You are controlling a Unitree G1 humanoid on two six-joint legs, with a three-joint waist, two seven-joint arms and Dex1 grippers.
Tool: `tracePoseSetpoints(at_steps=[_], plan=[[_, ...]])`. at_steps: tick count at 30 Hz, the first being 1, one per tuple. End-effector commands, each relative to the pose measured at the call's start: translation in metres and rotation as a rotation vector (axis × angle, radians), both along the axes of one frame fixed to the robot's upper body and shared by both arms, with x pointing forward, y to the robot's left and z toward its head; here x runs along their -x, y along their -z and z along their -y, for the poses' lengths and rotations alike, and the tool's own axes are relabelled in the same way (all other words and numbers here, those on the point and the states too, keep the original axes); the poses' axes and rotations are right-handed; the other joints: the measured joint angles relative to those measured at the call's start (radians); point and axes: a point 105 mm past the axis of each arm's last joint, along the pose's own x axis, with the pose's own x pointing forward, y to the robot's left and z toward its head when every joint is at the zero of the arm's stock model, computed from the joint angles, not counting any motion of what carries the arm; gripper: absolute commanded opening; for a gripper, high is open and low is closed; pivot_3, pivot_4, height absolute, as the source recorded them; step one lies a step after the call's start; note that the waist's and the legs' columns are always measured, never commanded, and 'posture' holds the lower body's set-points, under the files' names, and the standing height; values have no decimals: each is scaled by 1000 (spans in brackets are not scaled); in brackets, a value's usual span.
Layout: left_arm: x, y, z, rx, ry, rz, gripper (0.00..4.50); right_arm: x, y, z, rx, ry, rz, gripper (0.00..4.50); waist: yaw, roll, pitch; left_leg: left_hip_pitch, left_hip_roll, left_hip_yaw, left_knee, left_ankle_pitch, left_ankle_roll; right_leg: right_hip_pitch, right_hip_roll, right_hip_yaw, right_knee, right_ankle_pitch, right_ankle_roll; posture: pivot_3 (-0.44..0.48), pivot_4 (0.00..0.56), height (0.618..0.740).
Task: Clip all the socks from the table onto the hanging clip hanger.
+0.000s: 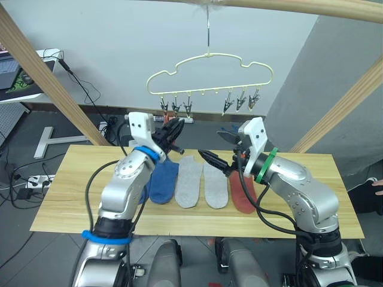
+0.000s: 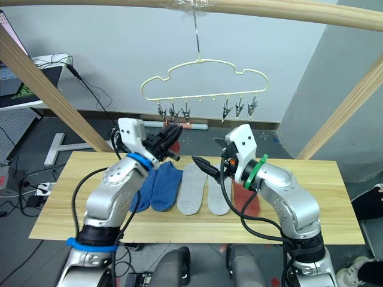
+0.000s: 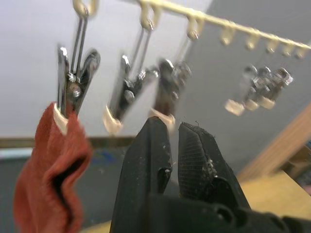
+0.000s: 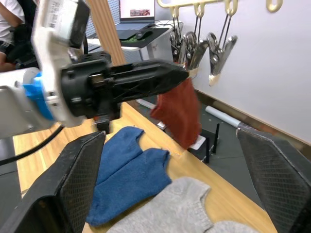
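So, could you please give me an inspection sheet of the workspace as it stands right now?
Surface: table of pale wood planks, bare around the socks.
Job's things: two blue socks, two grey socks and one rust-red sock lie on the table; another red sock hangs from an end clip of the clip hanger.
Clutter: nothing seen.
Grippers: left gripper raised at the clips, fingers shut and empty; right gripper open above the grey socks.
Cables: black cables loop along both arms; more on the floor.
Surroundings: wooden pole frame, grey wall, white desk.
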Motion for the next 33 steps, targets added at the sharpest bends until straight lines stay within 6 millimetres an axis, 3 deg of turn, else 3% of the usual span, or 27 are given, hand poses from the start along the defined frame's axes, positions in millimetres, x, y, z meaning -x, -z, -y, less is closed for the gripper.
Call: tracePoseSetpoints(at_steps=[1,5,7,12,21,24,27,33], plan=[[-3,-8,2,-25,-35,76,704,7,-26,4,-33,2,90,4500,-4,0,0,0,0,0,0,0,0,0,0,0,0,0,0,-117,258,740],[-7,-8,-1,-12,-65,86,876,4,-30,9,-27,25,104,4500,-20,0,0,0,0,1,0,0,0,0,0,0,0,1,1,-123,258,740],[-7,-7,0,-11,-63,88,1260,3,-31,10,-25,30,107,4500,-25,0,0,0,0,0,0,0,0,0,0,1,0,1,1,-123,258,740],[-11,-6,-3,0,-97,87,2801,0,-33,12,-29,43,112,4500,-26,0,0,0,0,0,1,0,0,0,1,0,1,1,1,-127,256,740],[-12,-8,-9,-2,-154,102,2801,-2,-35,13,-28,46,115,4500,-26,0,0,0,0,1,2,0,0,0,0,0,2,1,1,-126,253,740],[-12,-8,-8,4,-140,104,2226,-2,-36,14,-29,46,117,4500,-26,0,0,0,0,1,3,0,0,0,1,0,3,1,1,-124,245,740],[-14,-8,-10,16,-157,93,1295,-3,-35,14,-26,47,118,4500,-26,0,0,0,0,1,4,0,0,0,1,0,3,1,1,-124,245,740],[-16,-11,-14,35,-182,95,1295,-3,-36,13,-30,44,120,4500,-26,0,0,0,0,1,7,0,0,0,1,0,5,2,2,-121,243,740]])
